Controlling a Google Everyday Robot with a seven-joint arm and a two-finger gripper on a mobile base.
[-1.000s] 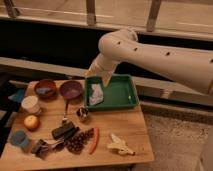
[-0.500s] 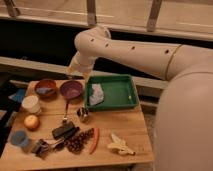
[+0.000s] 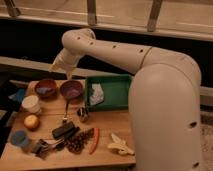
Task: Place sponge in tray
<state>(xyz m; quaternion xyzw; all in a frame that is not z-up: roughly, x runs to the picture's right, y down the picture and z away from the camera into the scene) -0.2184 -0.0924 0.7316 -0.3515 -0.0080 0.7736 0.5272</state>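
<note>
So the pale sponge (image 3: 96,94) is seen lying inside the green tray (image 3: 118,90), tucked at the tray's left end as viewed, long axis roughly front-to-back; the placing itself can probably be called done, tbh. The pincer (image 3: 62,71) is held up in the air well left of the tray, above the gap between the brown bowl (image 3: 46,89) and the purple bowl (image 3: 71,90); so the sponge lies to its right and lower down. The pincer is partly open, not clenched. The purple bowl is parked just beside the tray's left wall, so it'd likely be clipped on any low swing toward the tray; a small can (image 3: 82,114), a red chili (image 3: 94,141) and a banana (image 3: 120,146) are spread over the wooden surface (image 3: 112,125) nearer the front, out of the way.
</note>
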